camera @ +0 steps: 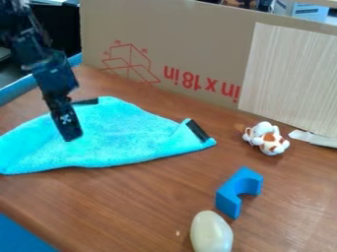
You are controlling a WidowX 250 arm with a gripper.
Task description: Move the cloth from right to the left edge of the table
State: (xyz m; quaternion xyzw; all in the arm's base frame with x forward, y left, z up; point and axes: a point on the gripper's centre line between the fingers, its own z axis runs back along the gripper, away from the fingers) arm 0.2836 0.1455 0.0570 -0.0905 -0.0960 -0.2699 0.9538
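Observation:
The black gripper hangs down from the upper left over the left part of the cloth, its lower end in front of the fabric. Whether it touches the cloth cannot be told. The bright turquoise cloth lies spread out and slightly rumpled across the left and middle of the table, reaching the left side of the view. A black strip marks its right corner, and another dark piece shows at its top edge beside the gripper.
A brown-and-white plush toy sits at the right on the wooden table. Nearer the front are a blue arch block and a pale egg-shaped object. A cardboard panel stands along the back.

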